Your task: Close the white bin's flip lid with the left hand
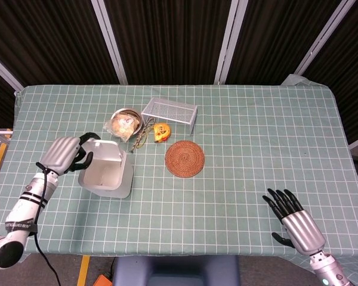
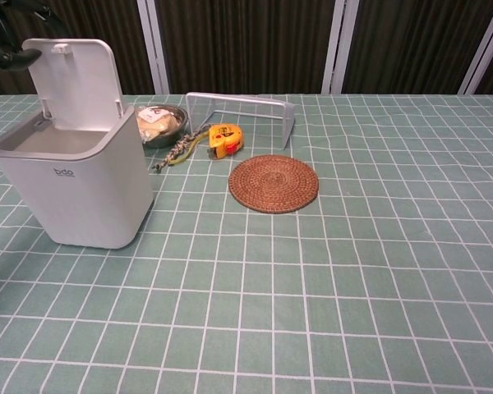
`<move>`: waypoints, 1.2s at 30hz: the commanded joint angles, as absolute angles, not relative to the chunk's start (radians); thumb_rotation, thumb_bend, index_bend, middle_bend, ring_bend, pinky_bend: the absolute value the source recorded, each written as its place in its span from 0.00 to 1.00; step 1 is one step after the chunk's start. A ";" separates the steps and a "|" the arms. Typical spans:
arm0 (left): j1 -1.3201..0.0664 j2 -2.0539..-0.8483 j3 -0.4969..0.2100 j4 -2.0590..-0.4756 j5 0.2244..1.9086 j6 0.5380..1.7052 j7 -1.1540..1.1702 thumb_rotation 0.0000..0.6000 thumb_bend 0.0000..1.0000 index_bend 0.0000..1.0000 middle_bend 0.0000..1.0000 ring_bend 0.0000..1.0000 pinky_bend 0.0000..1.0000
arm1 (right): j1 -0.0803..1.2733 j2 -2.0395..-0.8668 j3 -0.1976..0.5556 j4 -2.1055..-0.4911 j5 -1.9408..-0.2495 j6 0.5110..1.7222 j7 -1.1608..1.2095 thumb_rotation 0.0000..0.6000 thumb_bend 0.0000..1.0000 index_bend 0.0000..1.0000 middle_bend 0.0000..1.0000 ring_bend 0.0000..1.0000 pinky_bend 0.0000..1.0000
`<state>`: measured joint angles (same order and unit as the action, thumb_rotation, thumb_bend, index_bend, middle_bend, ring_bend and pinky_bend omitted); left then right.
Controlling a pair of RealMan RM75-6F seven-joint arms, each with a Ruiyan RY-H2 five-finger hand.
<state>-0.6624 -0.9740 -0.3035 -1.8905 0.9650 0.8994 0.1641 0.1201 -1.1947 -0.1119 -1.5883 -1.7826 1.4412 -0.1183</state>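
The white bin (image 1: 107, 176) stands at the table's left with its flip lid (image 1: 105, 152) raised; in the chest view the lid (image 2: 74, 82) stands upright above the bin (image 2: 74, 185). My left hand (image 1: 64, 154) is right behind the lid on its left side, and its dark fingers (image 1: 86, 142) reach the lid's far edge. Only those fingers (image 2: 12, 37) show in the chest view, at the lid's top left corner. Nothing is held in it. My right hand (image 1: 293, 217) rests open near the front right edge, far from the bin.
Behind the bin sit a metal bowl with a packet (image 1: 125, 121), a wire rack (image 1: 170, 112), a yellow tape measure (image 1: 161, 131) and a thin cord (image 1: 140, 140). A round woven mat (image 1: 184, 158) lies right of the bin.
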 commanded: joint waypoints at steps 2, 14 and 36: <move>-0.623 -0.926 -0.256 -1.955 1.044 0.928 0.168 1.00 0.56 0.30 1.00 1.00 1.00 | 0.120 -1.193 -0.115 -1.590 -1.787 1.442 -0.114 1.00 0.26 0.00 0.00 0.00 0.00; -0.537 -0.869 -0.088 -1.981 1.253 0.870 0.118 1.00 0.56 0.27 1.00 1.00 1.00 | 0.122 -1.186 -0.124 -1.597 -1.791 1.431 -0.096 1.00 0.26 0.00 0.00 0.00 0.00; -0.086 -1.064 0.046 -1.649 1.816 1.730 0.031 1.00 0.48 0.04 0.17 0.13 0.20 | 0.125 -1.186 -0.122 -1.598 -1.777 1.414 -0.100 1.00 0.26 0.00 0.00 0.00 0.00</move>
